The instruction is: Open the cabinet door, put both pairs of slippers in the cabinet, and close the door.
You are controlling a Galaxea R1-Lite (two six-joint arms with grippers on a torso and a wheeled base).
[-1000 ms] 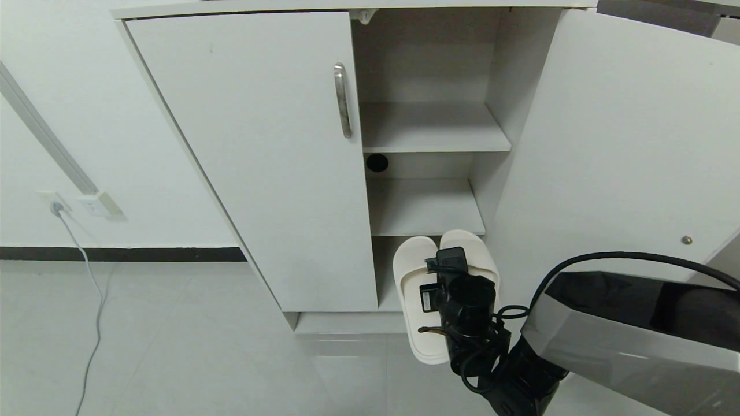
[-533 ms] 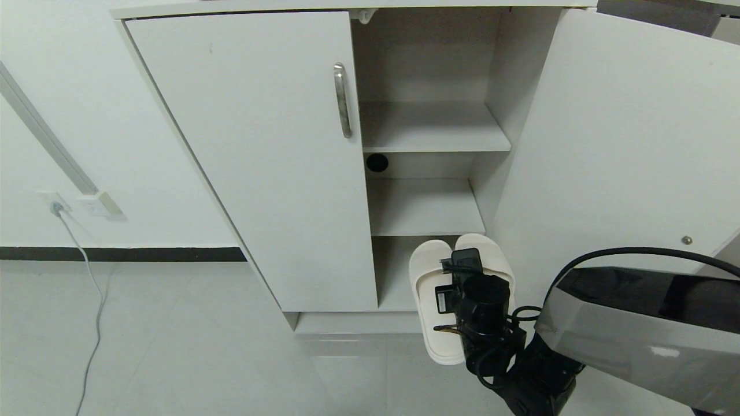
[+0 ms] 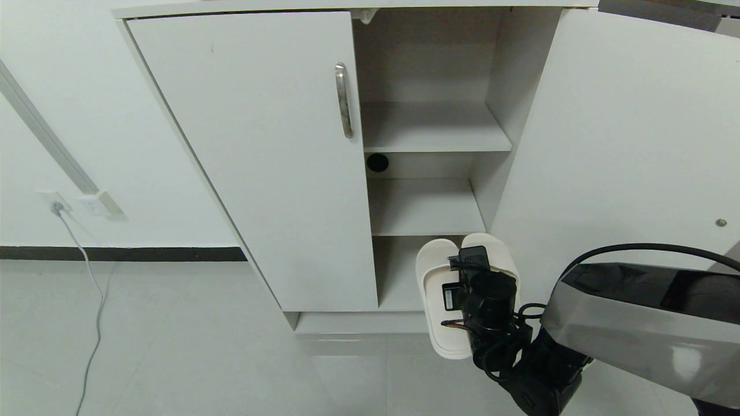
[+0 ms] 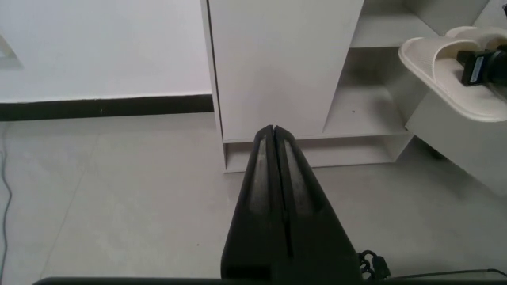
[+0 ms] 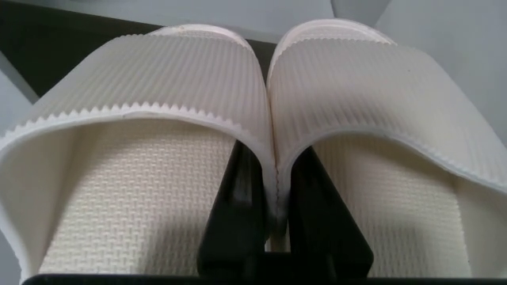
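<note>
The right tool (image 5: 273,223) grips the cream slippers (image 3: 431,289) by their touching inner edges, toes at the open cabinet's (image 3: 430,130) bottom compartment. The left tool (image 4: 273,136) hangs closed above the floor (image 4: 119,198).

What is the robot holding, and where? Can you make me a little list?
slippers: one white pair, side by side, in front of the cabinet's lowest compartment
right tool: shut on the slippers' inner strap edges
left tool: shut, holding nothing, above the floor
right door: open
left door: closed
</note>
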